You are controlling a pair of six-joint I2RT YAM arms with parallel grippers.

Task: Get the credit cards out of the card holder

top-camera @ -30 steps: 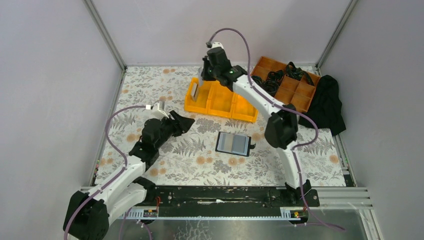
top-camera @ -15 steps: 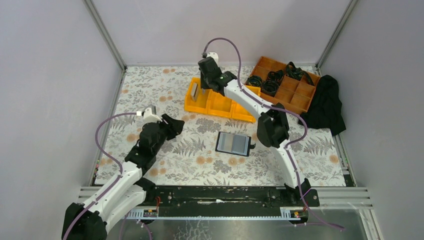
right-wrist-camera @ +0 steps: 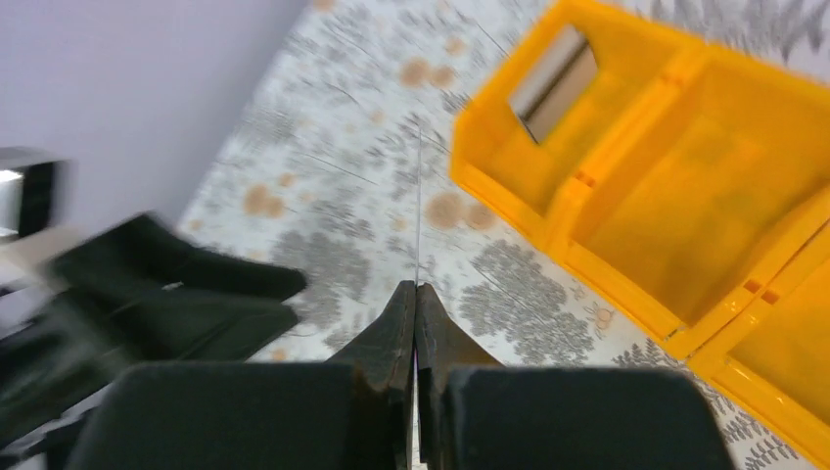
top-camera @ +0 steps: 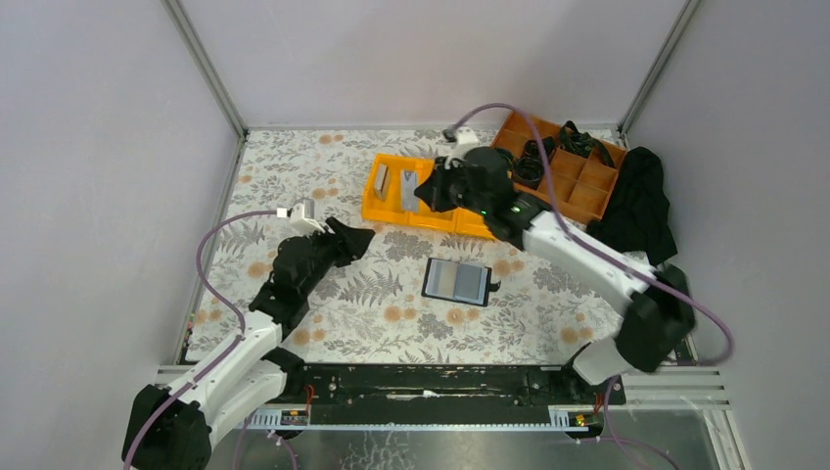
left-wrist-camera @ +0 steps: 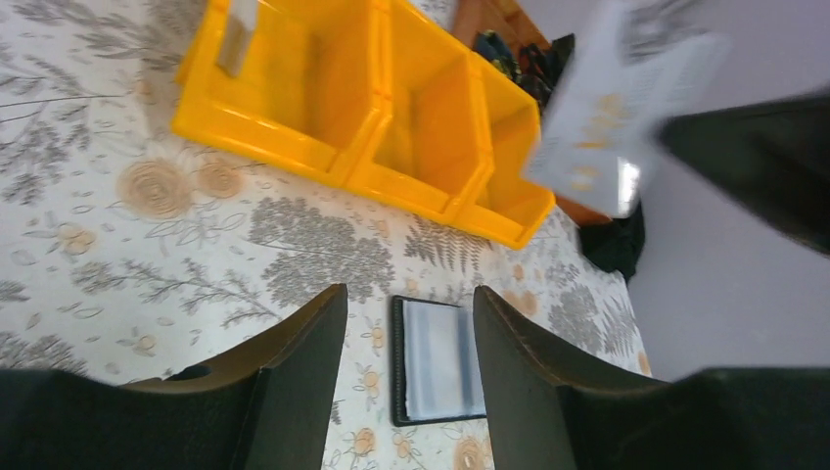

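The black card holder point(top-camera: 456, 281) lies open on the floral table, clear sleeves up, and also shows in the left wrist view point(left-wrist-camera: 438, 359). My left gripper point(top-camera: 360, 238) point(left-wrist-camera: 406, 294) is open and empty, left of the holder. My right gripper point(top-camera: 429, 191) point(right-wrist-camera: 415, 287) is shut on a pale grey credit card point(top-camera: 407, 189), held tilted above the yellow bin point(top-camera: 468, 221). That card is edge-on in the right wrist view point(right-wrist-camera: 418, 196) and blurred in the left wrist view point(left-wrist-camera: 617, 108). Another grey card point(top-camera: 382, 180) point(right-wrist-camera: 554, 70) point(left-wrist-camera: 238, 34) leans in the bin's left compartment.
An orange divided tray point(top-camera: 577, 186) with black cables stands at the back right. A black cloth point(top-camera: 641, 201) lies against the right wall. Metal frame posts and walls bound the table on three sides.
My right arm has swung right and toward the near side, from the bin's left compartment to over its middle. One card now leans alone in the left compartment. The left arm barely moved.
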